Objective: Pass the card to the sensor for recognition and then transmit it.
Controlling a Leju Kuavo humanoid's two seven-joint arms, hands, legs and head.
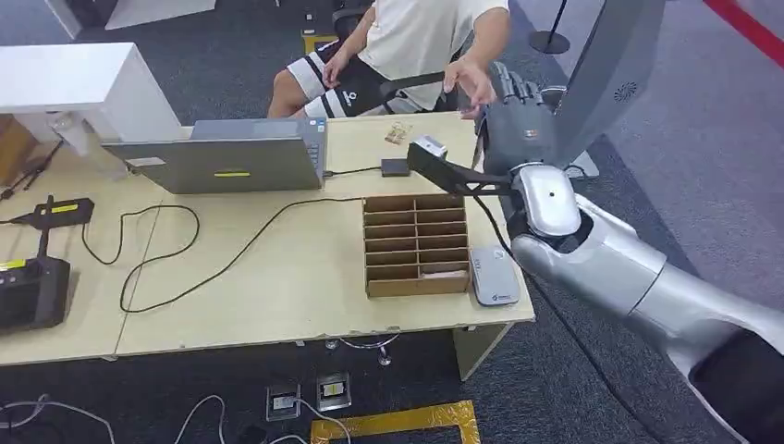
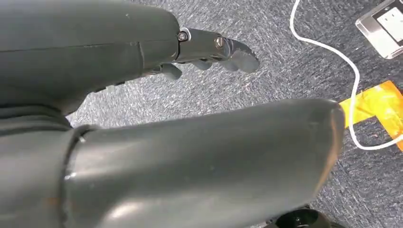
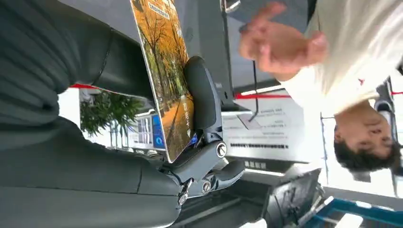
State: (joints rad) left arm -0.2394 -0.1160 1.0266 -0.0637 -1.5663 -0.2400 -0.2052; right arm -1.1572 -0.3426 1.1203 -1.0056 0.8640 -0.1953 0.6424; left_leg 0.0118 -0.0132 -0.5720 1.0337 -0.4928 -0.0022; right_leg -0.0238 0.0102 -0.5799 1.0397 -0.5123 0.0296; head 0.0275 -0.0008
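Note:
My right hand (image 1: 518, 125) is raised past the table's far right corner and grips the card (image 3: 166, 71) between thumb and fingers. The card's face shows autumn trees. A seated person's hand (image 1: 473, 83) reaches toward the card with fingers spread, a short gap away, and shows again as the person's hand (image 3: 280, 45). The flat grey card sensor (image 1: 495, 276) lies on the table at the right end, below my forearm. My left hand (image 2: 166, 156) hangs over the carpet and holds nothing.
A cardboard sorter box (image 1: 416, 242) with several slots stands beside the sensor. A grey laptop (image 1: 222, 162) with cables sits mid-table, and a black handheld device (image 1: 32, 291) lies at the left end. Floor sockets (image 1: 300, 398) and yellow tape (image 1: 398, 421) lie under the front edge.

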